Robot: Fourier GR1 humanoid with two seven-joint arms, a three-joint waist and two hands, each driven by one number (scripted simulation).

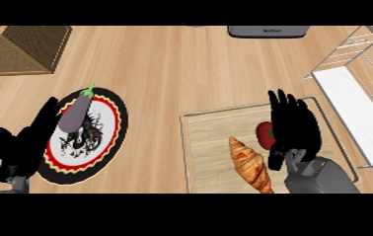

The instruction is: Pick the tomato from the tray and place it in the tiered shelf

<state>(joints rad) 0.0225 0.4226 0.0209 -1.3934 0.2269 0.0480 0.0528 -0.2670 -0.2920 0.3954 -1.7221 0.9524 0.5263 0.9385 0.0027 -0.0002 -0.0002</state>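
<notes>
Tomato (264,134), round and red, on wooden tray (211,146)

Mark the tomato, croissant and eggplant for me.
tomato (264,134), head view: on its visible red left side, beside the right hand.
croissant (249,164), head view: mid-body, on the tray.
eggplant (75,114), head view: middle of its purple body, on the plate.

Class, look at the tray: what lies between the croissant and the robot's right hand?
In the head view the tomato lies there, on the tray, between the croissant and the right hand, whose fingers partly cover it.
</notes>
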